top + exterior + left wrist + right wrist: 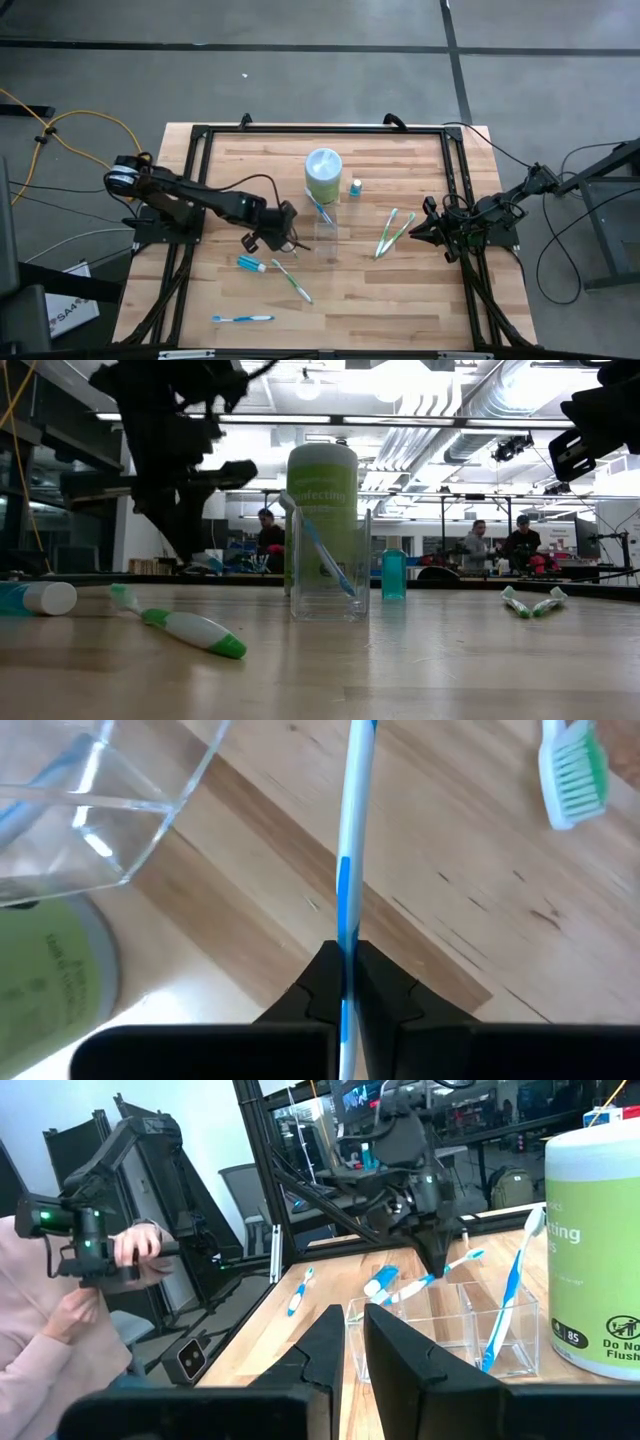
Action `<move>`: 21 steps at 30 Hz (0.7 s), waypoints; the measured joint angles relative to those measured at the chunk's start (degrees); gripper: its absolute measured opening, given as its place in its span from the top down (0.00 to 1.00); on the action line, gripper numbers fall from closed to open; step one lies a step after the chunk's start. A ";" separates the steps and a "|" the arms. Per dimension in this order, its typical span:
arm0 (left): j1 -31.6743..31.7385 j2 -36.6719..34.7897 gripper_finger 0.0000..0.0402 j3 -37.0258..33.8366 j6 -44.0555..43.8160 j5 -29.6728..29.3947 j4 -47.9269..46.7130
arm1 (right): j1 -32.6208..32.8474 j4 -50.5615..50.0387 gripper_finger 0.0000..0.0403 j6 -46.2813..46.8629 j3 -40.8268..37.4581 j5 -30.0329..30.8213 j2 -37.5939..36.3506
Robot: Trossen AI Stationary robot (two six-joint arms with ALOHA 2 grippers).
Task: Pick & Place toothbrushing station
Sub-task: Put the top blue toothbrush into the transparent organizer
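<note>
The left gripper [283, 237] hangs over the middle of the table [420, 300], just left of the tumbler [326, 231]; its fingers [325, 982] are clamped on a blue-and-white brush [347, 870], which sticks out past the tips above the wood; in the right wrist view the same brush [440, 1272] slants from the gripper [437, 1260] toward the tumbler's [440, 1335] rim.

The clear tumbler [329, 565] stands upright near the table's centre, just in front of a green-and-white canister [323, 174]; a second blue brush [322, 552] leans inside it, head up. A small teal bottle [355, 187] stands just right of the canister.

Left of the tumbler, nearer the front edge, lie a toothpaste tube [251, 263] and a green brush [292, 280], close together; another blue brush [242, 319] lies alone near the front-left corner. Two green brushes [392, 233] lie side by side right of the tumbler.

The right gripper [420, 230] waits at the right edge, its fingers [330, 1345] slightly apart and holding nothing. A person's hand [140, 1245] grips a control handle beyond the table; other people sit far off in the room.
</note>
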 joint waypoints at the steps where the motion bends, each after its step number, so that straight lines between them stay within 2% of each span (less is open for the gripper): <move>1: -0.70 -0.39 0.99 0.00 -0.40 -1.10 -0.23 | -0.01 0.01 0.91 0.00 0.00 -0.01 0.00; 6: -5.37 -2.19 0.99 0.02 0.53 -8.57 -0.28 | -0.01 0.01 0.91 0.00 0.00 0.00 -0.01; 12: -12.13 -2.36 0.99 0.03 4.72 -21.30 2.59 | -0.01 0.01 0.91 0.01 0.00 0.00 -0.01; 16: -15.74 -2.36 0.99 0.04 9.10 -28.32 6.21 | -0.01 0.01 0.91 0.00 0.00 0.00 0.01; 21: -18.10 -2.36 0.99 0.14 16.63 -34.42 11.11 | -0.01 0.01 0.91 0.00 0.00 0.00 0.00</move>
